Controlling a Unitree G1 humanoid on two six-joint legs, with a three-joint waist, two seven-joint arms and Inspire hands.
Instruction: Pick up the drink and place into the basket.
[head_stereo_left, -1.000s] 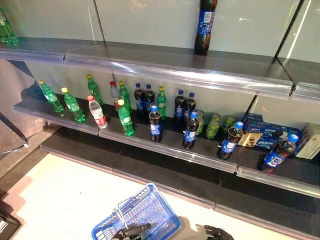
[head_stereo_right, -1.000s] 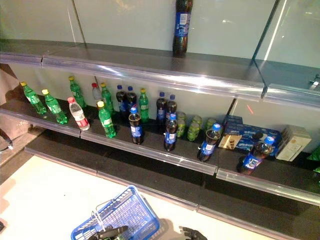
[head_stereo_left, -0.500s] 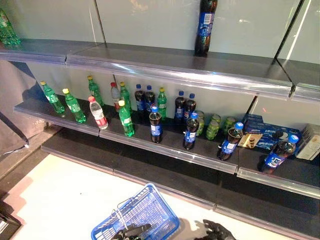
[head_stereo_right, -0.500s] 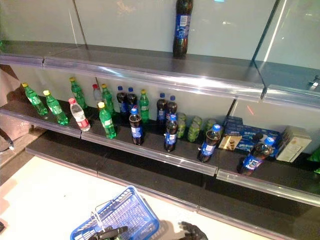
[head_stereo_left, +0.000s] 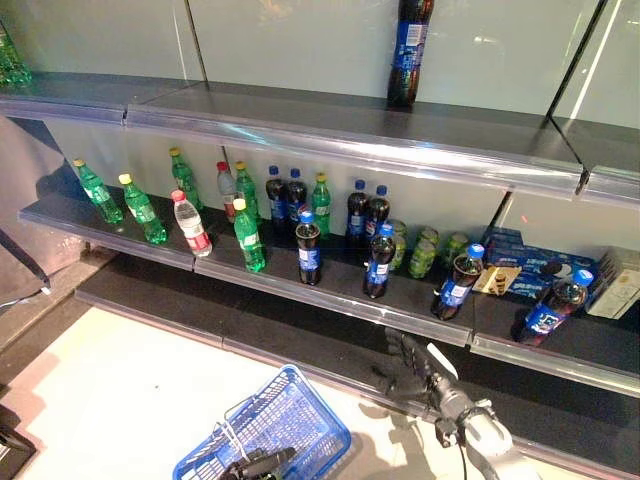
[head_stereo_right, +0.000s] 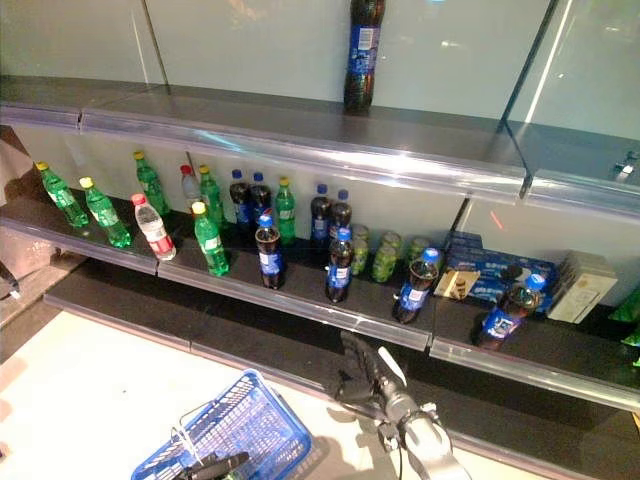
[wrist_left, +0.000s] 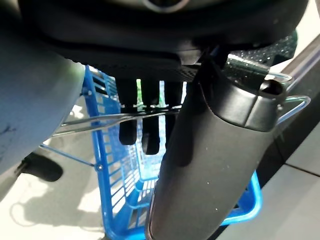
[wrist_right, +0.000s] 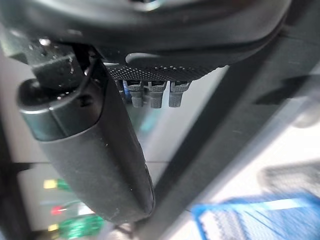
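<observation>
Dark cola bottles with blue caps (head_stereo_left: 377, 262) stand on the middle shelf (head_stereo_left: 330, 298), among green bottles (head_stereo_left: 246, 236), a clear bottle with a red cap (head_stereo_left: 190, 224) and green cans (head_stereo_left: 424, 252). My right hand (head_stereo_left: 405, 372) is open and empty, held out in front of the shelf's lower edge, below a front cola bottle and apart from it; it also shows in the right eye view (head_stereo_right: 358, 378). My left hand (head_stereo_left: 256, 465) is shut on the thin wire handles (wrist_left: 125, 116) of the blue basket (head_stereo_left: 275, 425), which hangs low at the left.
A tall cola bottle (head_stereo_left: 408, 50) stands on the upper shelf (head_stereo_left: 350, 130). Blue boxes (head_stereo_left: 530, 262) and a pale carton (head_stereo_left: 615, 290) lie at the right of the middle shelf. A dark bottom shelf (head_stereo_left: 300, 335) runs under it. Pale floor (head_stereo_left: 120, 400) lies in front.
My right arm has risen from the bottom edge and reached forward toward the middle shelf. The blue basket still hangs from my left hand. The bottles have not moved.
</observation>
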